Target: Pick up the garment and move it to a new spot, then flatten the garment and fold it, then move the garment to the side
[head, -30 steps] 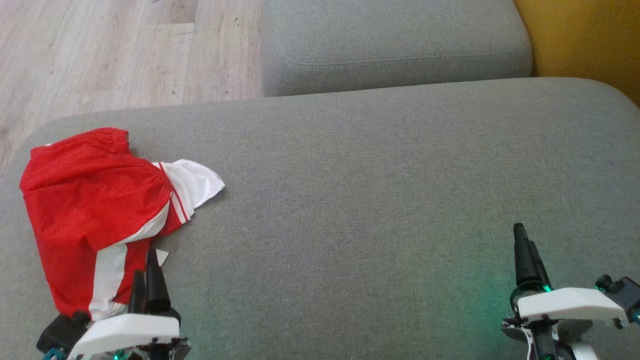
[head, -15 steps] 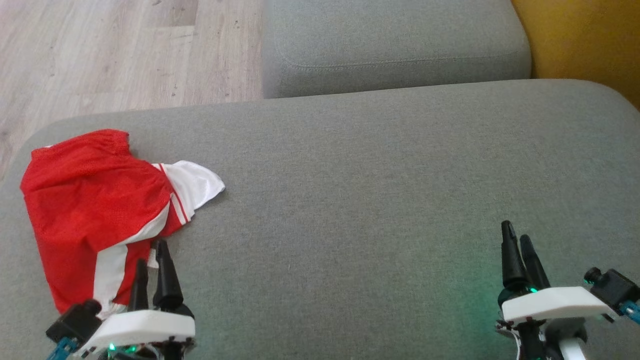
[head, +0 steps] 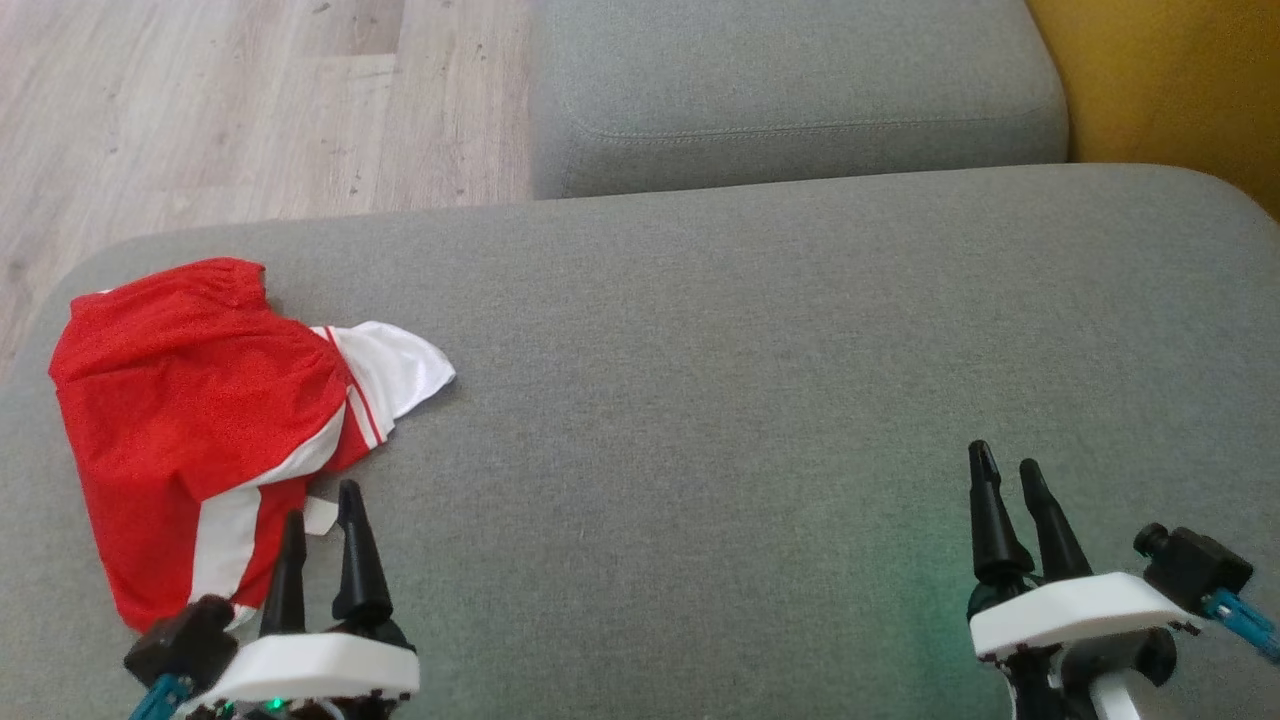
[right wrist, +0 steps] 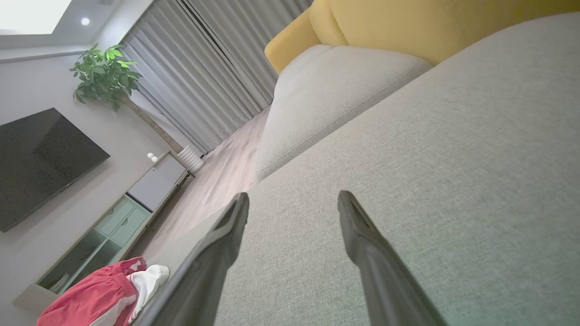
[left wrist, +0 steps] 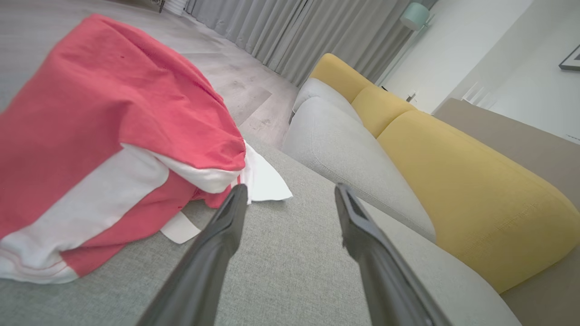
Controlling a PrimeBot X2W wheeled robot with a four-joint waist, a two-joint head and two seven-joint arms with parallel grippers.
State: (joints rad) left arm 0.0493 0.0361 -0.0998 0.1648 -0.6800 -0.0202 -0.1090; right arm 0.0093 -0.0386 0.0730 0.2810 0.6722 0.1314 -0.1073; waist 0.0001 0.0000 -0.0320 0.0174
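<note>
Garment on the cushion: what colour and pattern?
The garment is red with white side panels and thin red stripes on the white edge. It shows best in the head view.

The garment (head: pixel 190 430), what looks like red shorts with white side panels, lies bunched and loosely doubled over at the nine o'clock end of the grey seat cushion (head: pixel 750 400). Its gathered red waistband sits at twelve o'clock. A white flap pokes out toward three o'clock, and a broad white stripe runs down toward six o'clock.
</note>
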